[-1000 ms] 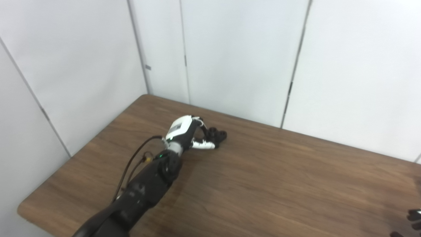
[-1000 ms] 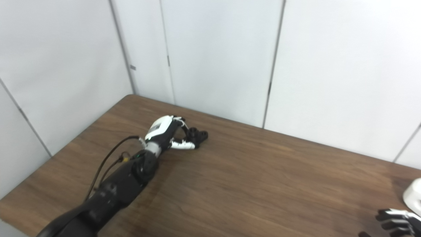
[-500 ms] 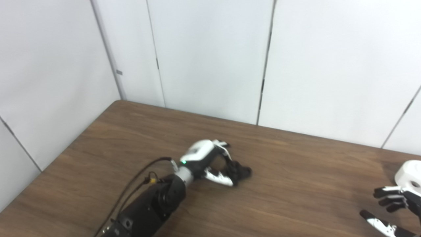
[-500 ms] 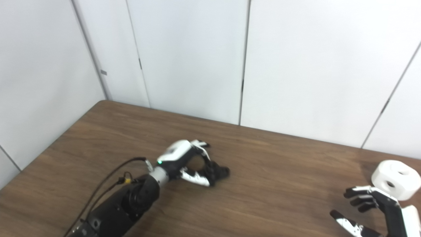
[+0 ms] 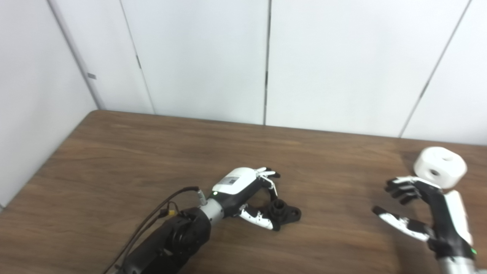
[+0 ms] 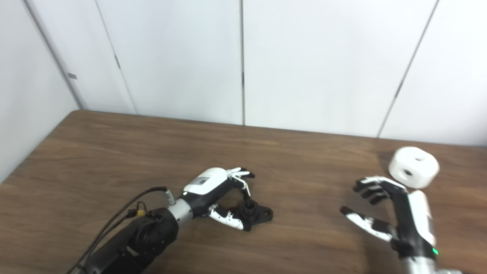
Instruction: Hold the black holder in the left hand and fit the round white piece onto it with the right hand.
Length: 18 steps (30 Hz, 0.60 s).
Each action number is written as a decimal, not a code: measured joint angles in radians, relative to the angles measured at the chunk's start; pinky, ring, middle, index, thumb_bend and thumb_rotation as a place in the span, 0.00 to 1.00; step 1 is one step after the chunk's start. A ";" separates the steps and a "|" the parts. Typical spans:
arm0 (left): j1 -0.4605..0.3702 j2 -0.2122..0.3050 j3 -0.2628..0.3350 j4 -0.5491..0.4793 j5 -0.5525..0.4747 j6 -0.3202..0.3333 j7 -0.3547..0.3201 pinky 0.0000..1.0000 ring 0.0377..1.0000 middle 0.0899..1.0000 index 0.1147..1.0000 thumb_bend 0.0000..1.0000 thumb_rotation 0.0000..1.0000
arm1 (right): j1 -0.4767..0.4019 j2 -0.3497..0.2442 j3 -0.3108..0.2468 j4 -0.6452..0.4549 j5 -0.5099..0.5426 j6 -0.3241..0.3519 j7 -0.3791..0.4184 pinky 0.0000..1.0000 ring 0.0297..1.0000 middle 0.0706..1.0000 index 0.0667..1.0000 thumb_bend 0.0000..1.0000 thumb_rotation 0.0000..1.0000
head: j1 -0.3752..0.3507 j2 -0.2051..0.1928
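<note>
**White panels behind a dark wooden table**

A wooden table (image 5: 114, 152) with dark brown grain fills the lower half of both views, its far edge meeting the wall and its left edge running along a side wall. The back wall (image 5: 198, 57) is made of plain white panels split by thin dark vertical seams (image 5: 267, 61). The side wall (image 5: 26, 95) is white too. The light is even and soft, leaving faint shadows on the tabletop.
</note>
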 measured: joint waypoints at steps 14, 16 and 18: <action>-0.031 -0.010 -0.039 0.100 0.074 -0.132 0.074 0.89 0.93 0.89 0.42 0.52 0.06 | -0.006 0.014 0.008 -0.041 -0.050 0.046 0.001 0.45 0.54 0.62 0.46 0.50 0.15 | -0.130 0.008; -0.039 -0.008 -0.047 0.110 0.092 -0.141 0.087 0.87 0.93 0.88 0.42 0.52 0.06 | -0.011 -0.003 0.012 -0.070 -0.073 0.089 0.035 0.48 0.58 0.64 0.61 0.58 0.20 | -0.173 -0.003; -0.046 -0.003 -0.053 0.128 0.102 -0.164 0.103 0.87 0.92 0.88 0.42 0.52 0.06 | -0.030 -0.040 0.022 -0.108 -0.122 0.143 0.085 0.50 0.60 0.67 0.70 0.66 0.23 | -0.206 -0.011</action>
